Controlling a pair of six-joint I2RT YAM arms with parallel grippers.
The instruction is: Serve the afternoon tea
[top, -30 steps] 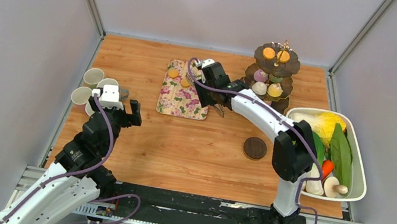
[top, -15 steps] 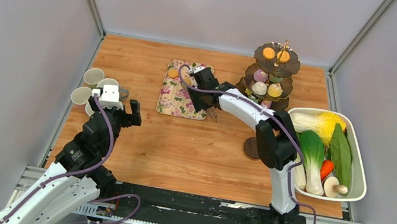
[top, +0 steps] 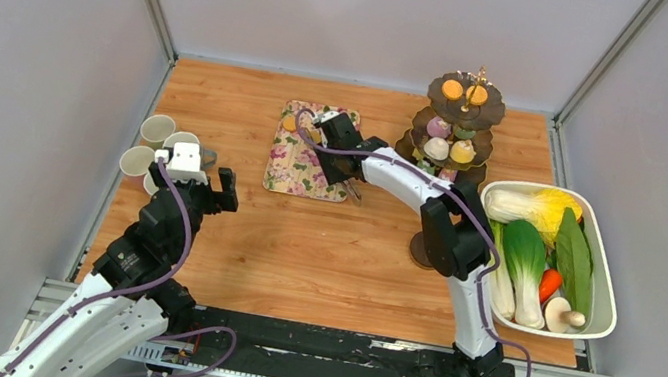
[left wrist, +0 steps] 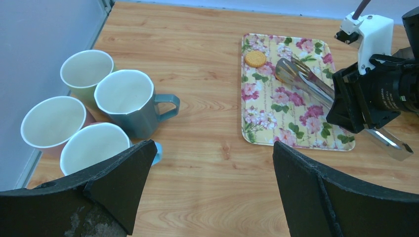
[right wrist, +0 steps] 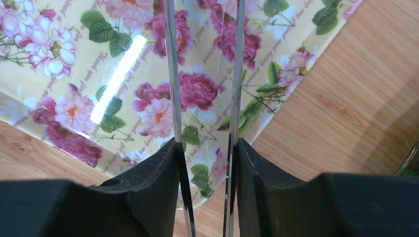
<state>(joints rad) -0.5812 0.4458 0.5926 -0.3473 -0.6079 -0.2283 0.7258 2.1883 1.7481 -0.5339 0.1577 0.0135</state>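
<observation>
My right gripper (top: 337,141) is shut on metal tongs (right wrist: 170,74), with both arms pressed between its fingers. It holds them low over the floral tray (top: 297,173). In the left wrist view the tongs (left wrist: 301,79) point at an orange cake (left wrist: 256,59) on the tray, with the tips just beside it. My left gripper (left wrist: 212,153) is open and empty next to four pastel mugs (left wrist: 123,98), which also show in the top view (top: 160,131). The dark three-tier stand (top: 461,128) holds orange, purple, white and yellow cakes.
A white tub of vegetables (top: 602,292) stands at the right edge. A dark round coaster (top: 414,253) lies half hidden under my right arm. Grey walls close in the left, back and right of the wooden table (top: 301,244).
My right gripper has moved down with the tongs, closer to the tray. A second orange cake seen earlier still shows partly between the tips of the tongs. The left arm has not moved.
</observation>
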